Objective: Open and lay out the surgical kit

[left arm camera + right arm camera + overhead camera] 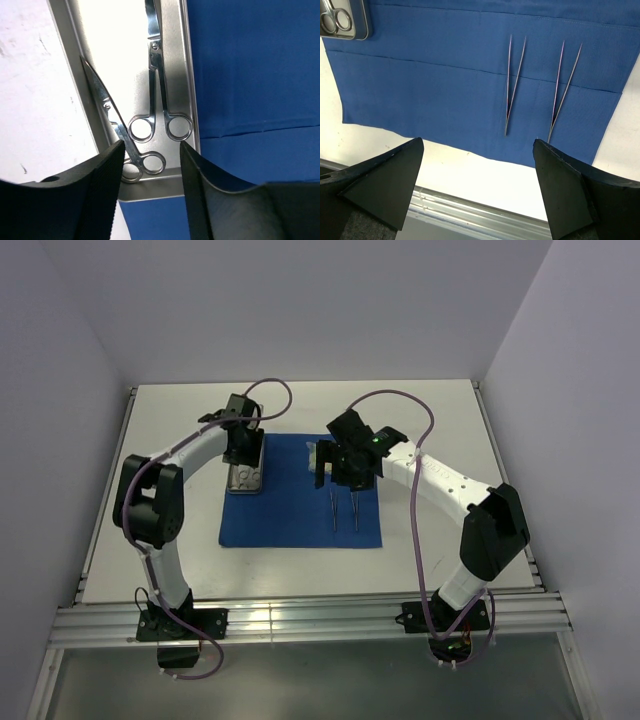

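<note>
Two scissors (pixel 155 47) lie ring-to-ring in the tray (pixel 186 60) under the half-parted left gripper (pixel 151 147), so one pinch may snag both; right gripper (pixel 478 145) gapes empty.

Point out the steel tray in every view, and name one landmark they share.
Top external: tray left of centre, at the left edge of the cloth.
Left wrist: tray fills the upper middle, scissors inside.
Right wrist: tray in the top-left corner.
Shared landmark: the blue cloth.
</note>
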### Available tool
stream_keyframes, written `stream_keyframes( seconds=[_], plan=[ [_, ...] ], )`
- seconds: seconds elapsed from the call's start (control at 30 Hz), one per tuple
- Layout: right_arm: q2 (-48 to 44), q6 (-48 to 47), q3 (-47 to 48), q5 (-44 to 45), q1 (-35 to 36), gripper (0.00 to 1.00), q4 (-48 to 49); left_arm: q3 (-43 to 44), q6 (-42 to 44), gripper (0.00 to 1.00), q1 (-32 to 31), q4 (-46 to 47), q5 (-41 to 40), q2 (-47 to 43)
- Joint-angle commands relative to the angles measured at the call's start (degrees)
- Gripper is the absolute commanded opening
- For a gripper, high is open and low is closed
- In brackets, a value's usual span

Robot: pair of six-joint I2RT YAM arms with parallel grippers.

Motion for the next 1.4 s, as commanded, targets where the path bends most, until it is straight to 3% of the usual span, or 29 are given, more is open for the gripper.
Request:
stream_keyframes(
  seconds=[0.0,0.1,0.23,0.4,1.37],
  plan=[
    [-0.2,-0.2,0.1,-0.1,-0.6,0.97,1.5,2.5,0.8,0.52,0.1,-0.8,-0.7,-3.1],
    [-0.3,-0.2,0.2,-0.1,-0.6,0.97,1.4,2.9,1.3,0.48,0.3,-0.7,-0.9,-1.7],
    [-0.4,-0.3,0.2,0.0,-0.6,0.97,1.4,3.8,1.3,0.34,1.5,-0.3,0.5,0.7],
    [-0.1,-0.5,0.3,0.3,-0.6,0.97,1.2,5.4,1.6,0.29,2.4,-0.2,1.0,3.7],
    [0.5,-0.9,0.6,0.1,-0.9,0.97,1.4,8.2,1.7,0.27,2.0,-0.3,3.0,9.0]
  ],
)
